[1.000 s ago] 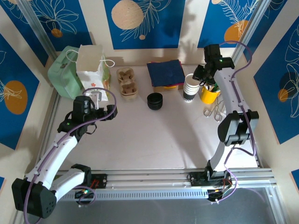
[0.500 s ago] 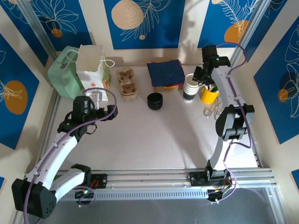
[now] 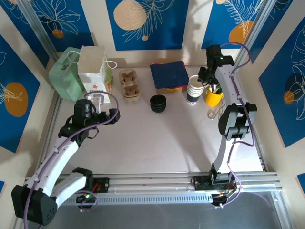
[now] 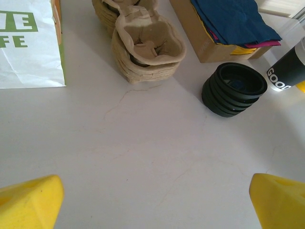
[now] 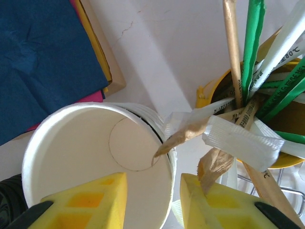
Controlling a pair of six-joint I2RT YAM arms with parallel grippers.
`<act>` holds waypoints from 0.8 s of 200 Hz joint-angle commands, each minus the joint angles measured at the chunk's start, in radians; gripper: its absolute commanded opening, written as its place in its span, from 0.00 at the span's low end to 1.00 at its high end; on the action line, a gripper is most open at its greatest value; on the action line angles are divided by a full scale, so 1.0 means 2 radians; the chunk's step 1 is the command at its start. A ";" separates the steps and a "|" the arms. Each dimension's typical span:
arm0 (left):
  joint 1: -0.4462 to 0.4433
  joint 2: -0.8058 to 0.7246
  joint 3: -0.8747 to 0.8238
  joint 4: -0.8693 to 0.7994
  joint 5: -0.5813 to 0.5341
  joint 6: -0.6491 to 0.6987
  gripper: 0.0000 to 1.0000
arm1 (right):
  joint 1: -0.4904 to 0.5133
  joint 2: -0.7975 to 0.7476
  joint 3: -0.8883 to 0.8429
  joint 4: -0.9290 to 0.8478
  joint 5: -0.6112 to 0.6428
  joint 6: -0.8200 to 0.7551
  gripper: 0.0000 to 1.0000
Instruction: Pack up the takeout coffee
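The takeout coffee is out of view. A stack of lidless white-and-dark cups (image 3: pixel 194 90) stands at the back right. My right gripper (image 3: pixel 204 78) hangs over it, open. In the right wrist view one yellow finger (image 5: pixel 90 200) is inside the top cup (image 5: pixel 95 143) and the other is outside its rim, with a little gap on each side of the wall; the right gripper (image 5: pixel 153 193) straddles that rim. A stack of black lids (image 3: pixel 158 103) (image 4: pixel 234 89) sits mid-table. My left gripper (image 3: pixel 114 113) (image 4: pixel 155 200) is wide open over bare table.
A yellow pot of straws and stirrers (image 3: pixel 213 97) (image 5: pixel 267 95) crowds the cups' right side. Blue napkins on a box (image 3: pixel 169 75) lie behind. Pulp cup carriers (image 3: pixel 129 83) (image 4: pixel 145 47), a white paper bag (image 3: pixel 94 71) and a green bag (image 3: pixel 66 78) stand at the back left.
My right gripper has narrowed and shifted slightly back-left over the cup stack. The left arm has barely moved.
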 commanded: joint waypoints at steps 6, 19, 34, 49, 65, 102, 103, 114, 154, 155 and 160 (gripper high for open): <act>-0.003 -0.008 -0.003 0.008 0.011 0.003 0.99 | -0.002 0.011 0.015 -0.014 -0.004 -0.002 0.35; -0.003 -0.007 -0.004 0.009 0.012 0.003 0.99 | -0.002 0.011 0.014 -0.014 -0.006 0.000 0.35; -0.003 -0.006 -0.005 0.009 0.011 0.003 0.99 | -0.001 0.014 0.014 -0.013 -0.009 0.001 0.35; -0.003 -0.005 -0.005 0.009 0.010 0.003 0.99 | -0.001 0.016 0.013 -0.013 -0.012 0.001 0.32; -0.003 -0.004 -0.006 0.009 0.010 0.003 0.99 | 0.000 0.017 0.014 -0.014 -0.014 0.001 0.29; -0.003 -0.003 -0.006 0.011 0.010 0.002 0.99 | 0.001 0.017 0.013 -0.014 -0.017 0.001 0.24; -0.003 -0.003 -0.006 0.011 0.010 0.002 0.99 | 0.001 0.017 0.013 -0.014 -0.017 0.001 0.23; -0.003 -0.004 -0.006 0.011 0.009 0.002 0.99 | 0.002 0.017 0.014 -0.014 -0.020 0.000 0.21; -0.003 -0.002 -0.006 0.010 0.007 0.002 0.99 | 0.005 0.018 0.014 -0.014 -0.030 0.002 0.18; -0.003 -0.002 -0.006 0.010 0.007 0.002 0.99 | 0.005 0.019 0.014 -0.014 -0.030 0.002 0.18; -0.003 -0.002 -0.006 0.009 0.007 0.002 1.00 | 0.005 0.018 0.014 -0.014 -0.031 0.002 0.18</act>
